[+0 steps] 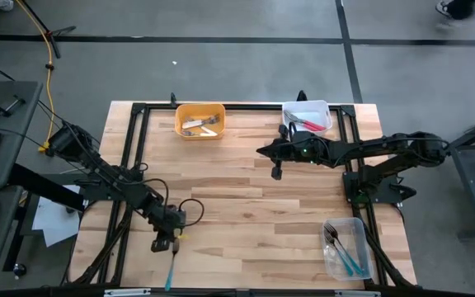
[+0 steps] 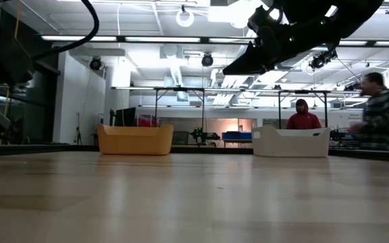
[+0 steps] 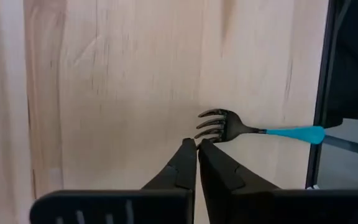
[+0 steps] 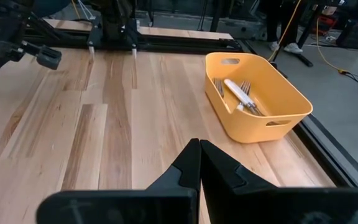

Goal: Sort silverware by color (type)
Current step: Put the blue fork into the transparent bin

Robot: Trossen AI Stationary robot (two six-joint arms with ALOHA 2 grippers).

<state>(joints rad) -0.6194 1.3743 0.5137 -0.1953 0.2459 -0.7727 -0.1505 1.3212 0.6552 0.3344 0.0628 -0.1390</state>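
- Since your left gripper point(image 3: 197, 144) has its two dark fingers pressed together on the fork's tines, note that the small teal-handled fork with the silver metal head point(image 3: 253, 129) lies just past the fingertips, tines nearest them.
- Its long axis runs crosswise to the fingers, handle reaching the pale wooden table's point(image 1: 246, 206) near edge.
- Your left arm is far nearer; the right gripper point(image 1: 276, 172), closed but empty, hangs mid-table.
- It looks thin and flat-lying, possibly hard to pinch.

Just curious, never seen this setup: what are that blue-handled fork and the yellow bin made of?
The fork looks like dull grey metal at the tines with a smooth teal handle, probably plastic. The yellow bin seems moulded matte plastic, judging by its rounded corners and cut-out handle slots.
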